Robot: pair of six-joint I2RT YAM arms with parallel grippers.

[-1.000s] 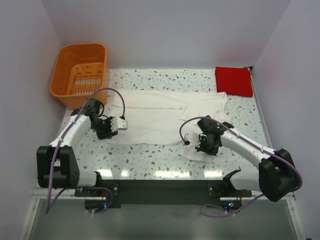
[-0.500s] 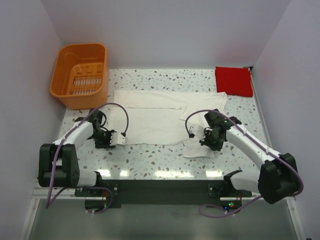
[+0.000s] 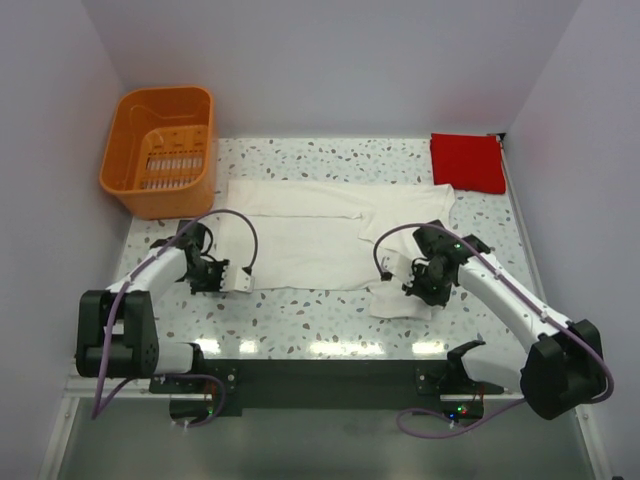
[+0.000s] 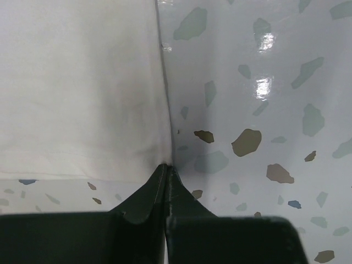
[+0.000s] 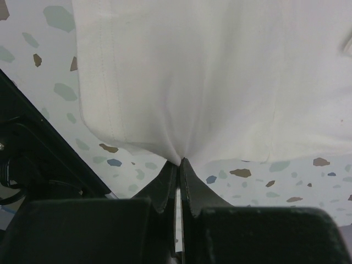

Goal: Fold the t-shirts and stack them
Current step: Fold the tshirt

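Note:
The cream-white t-shirt (image 3: 320, 230) lies spread flat across the middle of the table. My left gripper (image 3: 240, 281) is shut on its near left corner; in the left wrist view the fingers (image 4: 166, 169) meet on the cloth edge (image 4: 82, 88). My right gripper (image 3: 418, 288) is shut on the shirt's near right part, a sleeve flap (image 3: 398, 300). In the right wrist view the tips (image 5: 180, 162) pinch a pucker of white cloth (image 5: 209, 71). The red t-shirt (image 3: 467, 162) is a small flat square at the far right corner.
An orange slotted basket (image 3: 160, 150) stands at the far left corner. White walls close in the table on the left, back and right. The speckled tabletop (image 3: 300, 315) shows in a strip between the shirt and the black front rail.
My left gripper has come down and closed on the shirt's near left corner. My right gripper has shifted a little to the right with the sleeve, and the near right flap has shrunk.

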